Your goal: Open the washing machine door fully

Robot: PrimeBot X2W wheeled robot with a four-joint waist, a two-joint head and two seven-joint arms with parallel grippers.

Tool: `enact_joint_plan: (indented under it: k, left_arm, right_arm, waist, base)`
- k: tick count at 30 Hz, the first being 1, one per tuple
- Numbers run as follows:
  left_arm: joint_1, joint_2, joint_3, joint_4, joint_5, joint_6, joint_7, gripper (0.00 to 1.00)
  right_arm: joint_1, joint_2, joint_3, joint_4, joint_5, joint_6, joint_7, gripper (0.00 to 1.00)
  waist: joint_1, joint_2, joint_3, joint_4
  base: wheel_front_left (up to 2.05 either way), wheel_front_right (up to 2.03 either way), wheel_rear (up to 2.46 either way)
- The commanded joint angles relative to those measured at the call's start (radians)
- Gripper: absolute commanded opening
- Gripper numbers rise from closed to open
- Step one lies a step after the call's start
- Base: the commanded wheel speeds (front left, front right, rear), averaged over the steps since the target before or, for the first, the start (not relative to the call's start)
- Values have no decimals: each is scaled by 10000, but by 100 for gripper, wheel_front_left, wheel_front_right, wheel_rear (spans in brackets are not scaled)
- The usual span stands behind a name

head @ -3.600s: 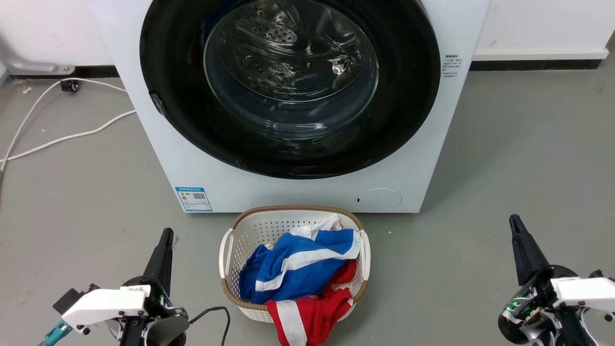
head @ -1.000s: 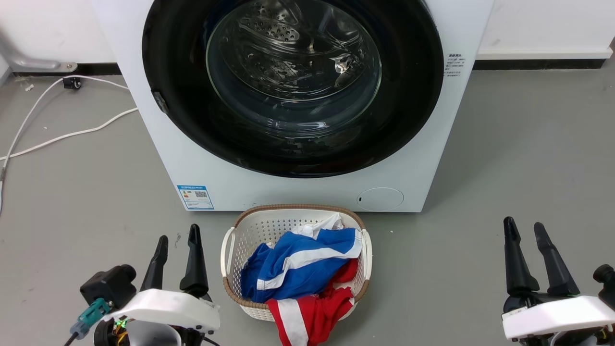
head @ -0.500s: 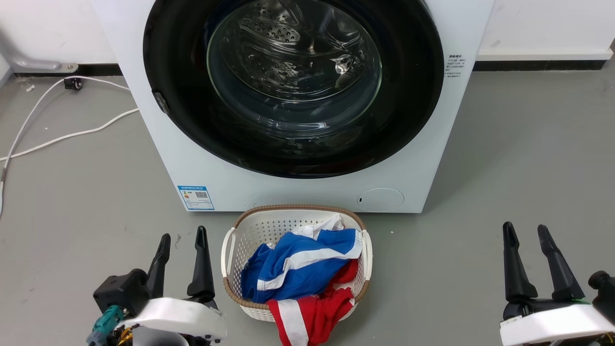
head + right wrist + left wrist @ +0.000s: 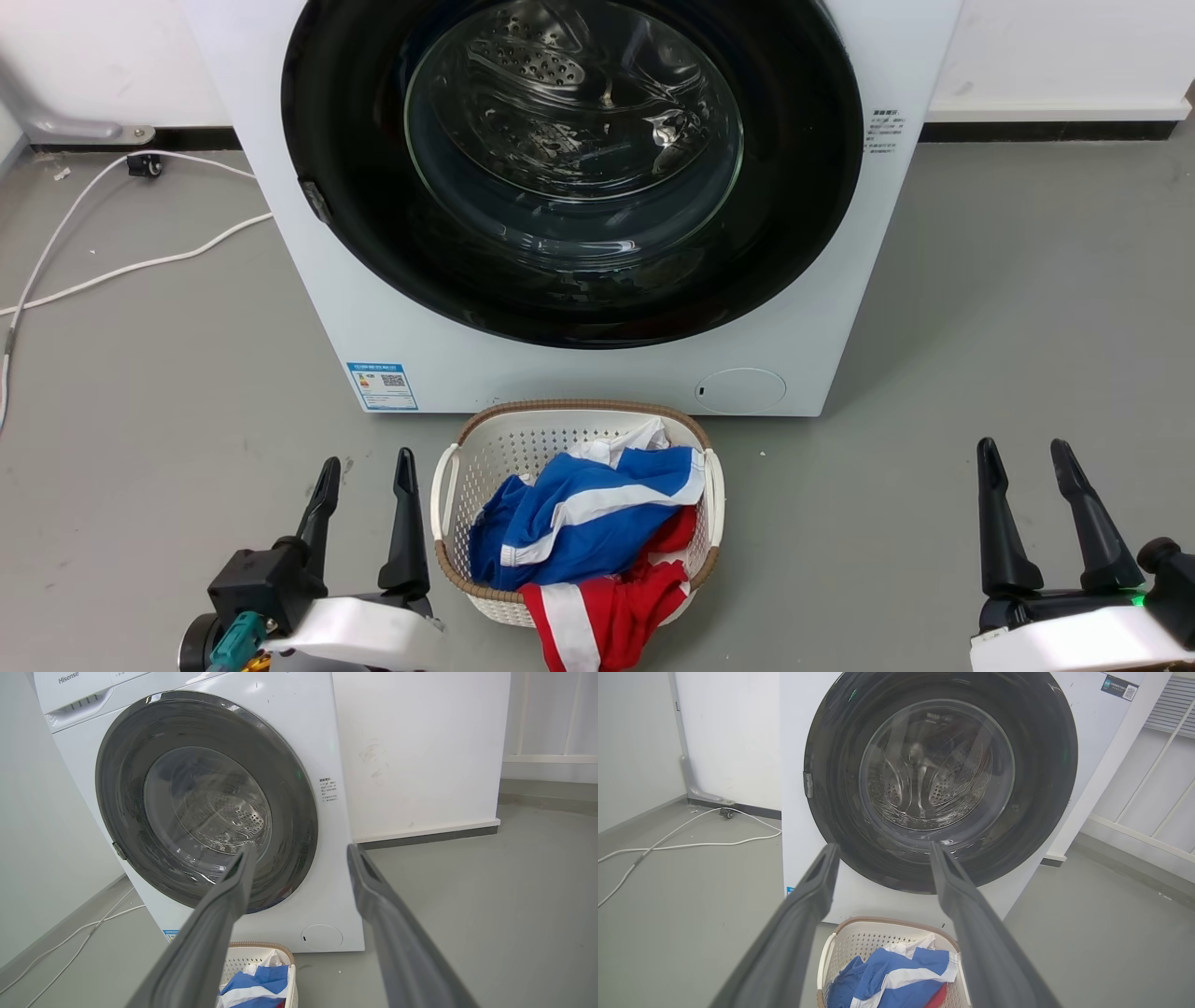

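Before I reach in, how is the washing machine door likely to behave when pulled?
The washing machine door looks glossy and smooth, so it is probably slippery except at the small grey tab on its left edge. Its bulging glass bowl suggests a stiff, fairly heavy panel that likely swings as one piece, not flexes.

The glossy black round washing machine door (image 4: 574, 187) is cut off at the head view's top edge. The small black print (image 4: 884, 129) on the big white washing machine (image 4: 579, 378) is too small to read.
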Motion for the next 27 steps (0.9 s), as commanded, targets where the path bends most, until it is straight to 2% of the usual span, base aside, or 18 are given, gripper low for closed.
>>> enact_joint_plan:
  k: [1, 12, 27]
  left_arm:
    - [35, -11, 19, -116, 260, -69, -89, 100]
    - [218, -263, 235, 13, 1017, -436, -326, 100]
    - [393, -432, 433, 147, 2101, -592, -609, 100]
  right_arm:
    - [61, 0, -14, -141, -233, 20, -105, 100]
    - [221, 5, -16, -303, -586, 22, -326, 100]
    - [476, 13, 60, -307, -950, 14, -606, 100]
  waist:
    - [0, -1, -1, 5]
    - [0, -1, -21, 22]
    - [0, -1, -57, 44]
  base:
    - [0, 0, 0]
    - [0, 0, 0]
    - [0, 0, 0]
